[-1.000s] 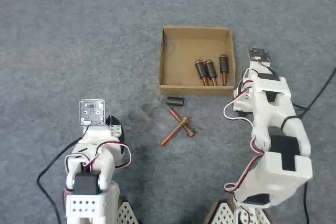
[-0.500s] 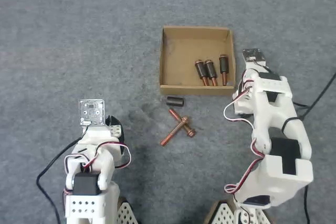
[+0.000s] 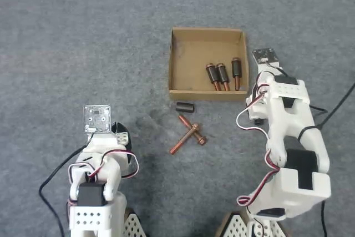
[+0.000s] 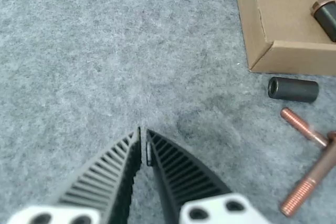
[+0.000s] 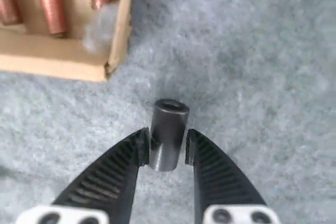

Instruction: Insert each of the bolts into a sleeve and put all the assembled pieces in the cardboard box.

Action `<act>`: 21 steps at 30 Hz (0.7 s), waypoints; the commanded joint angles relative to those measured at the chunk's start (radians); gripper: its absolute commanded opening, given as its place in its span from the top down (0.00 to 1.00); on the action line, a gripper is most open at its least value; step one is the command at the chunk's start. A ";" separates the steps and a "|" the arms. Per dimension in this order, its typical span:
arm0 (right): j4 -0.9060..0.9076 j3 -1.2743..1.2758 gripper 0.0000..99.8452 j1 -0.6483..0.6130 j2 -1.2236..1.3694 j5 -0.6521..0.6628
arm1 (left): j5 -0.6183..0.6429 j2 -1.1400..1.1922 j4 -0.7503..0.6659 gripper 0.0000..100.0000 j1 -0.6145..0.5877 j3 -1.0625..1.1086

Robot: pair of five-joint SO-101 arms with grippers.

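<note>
Sleeve (image 5: 170, 116) first: your right gripper (image 5: 166, 139) has its fingers part open around this black tube, just off the near right corner of the cardboard box (image 3: 199, 94). The tube's long axis runs out along the fingers, with its open mouth facing away from the wrist. You cannot tell whether it rests on the desk (image 3: 83, 54) or hangs above it. That mouth is what the next bolt must meet. The two bare bolts lie crossed and touching between the arms, left of the sleeve between your right fingers: the far bolt (image 3: 182, 121) points up toward the box, and the near bolt (image 3: 177, 146) slants from near left to far right. A loose sleeve (image 3: 184, 106) lies on its side between them and the box's near wall. Your left gripper (image 4: 143, 134) has its fingers together on nothing, with the bolts off to its right, so it looks like the arm to fetch one, and it must spread first. Three assembled pieces (image 3: 223, 74) already lie in the box's right half.
</note>
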 commanded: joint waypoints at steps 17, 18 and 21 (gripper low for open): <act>0.068 -0.044 0.85 -0.018 0.001 0.130 | -0.009 -0.018 -0.028 0.99 -0.003 -0.013; 0.077 -0.038 0.85 -0.022 -0.012 0.138 | -0.009 -0.018 -0.028 0.99 -0.003 -0.013; 0.064 -0.014 0.85 -0.031 -0.028 0.141 | -0.009 -0.018 -0.028 0.99 -0.003 -0.013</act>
